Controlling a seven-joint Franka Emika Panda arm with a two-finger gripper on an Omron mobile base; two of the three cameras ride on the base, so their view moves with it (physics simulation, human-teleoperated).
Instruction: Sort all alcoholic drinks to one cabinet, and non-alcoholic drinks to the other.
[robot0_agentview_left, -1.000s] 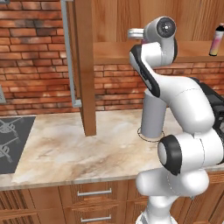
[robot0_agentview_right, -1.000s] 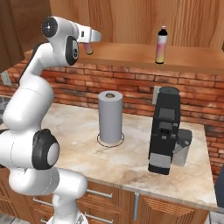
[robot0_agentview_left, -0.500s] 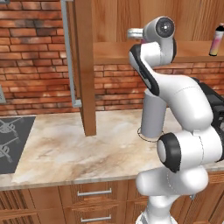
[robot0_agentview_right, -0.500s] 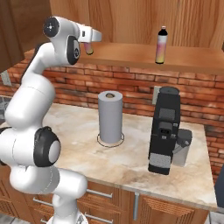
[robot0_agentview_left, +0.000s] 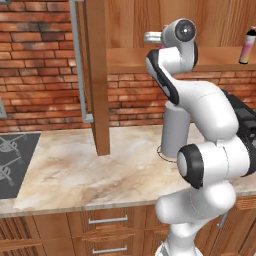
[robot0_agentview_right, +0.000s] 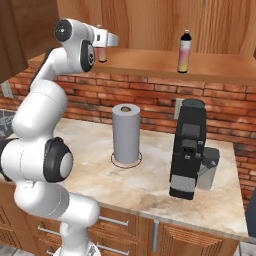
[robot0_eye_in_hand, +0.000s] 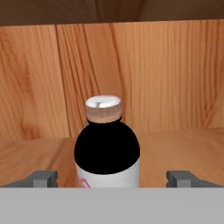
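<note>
The wide cabinet (robot0_agentview_right: 220, 67) runs across the top of the right base view, its shelf floor carrying a slim pink bottle (robot0_agentview_right: 184, 51) at upper centre and a second pink bottle (robot0_agentview_right: 102, 51) at upper left, partly behind the robot's hand. In the hand view that second bottle (robot0_eye_in_hand: 107, 146) stands upright at lower centre, between the widely spread fingertips (robot0_eye_in_hand: 42, 178) of the gripper (robot0_eye_in_hand: 109, 179), neither tip touching it. The placing looks complete; the sound move, by my reading, is to draw the hand straight back along its own line, jaws kept wide, so the bottle is not clipped or toppled.
</note>
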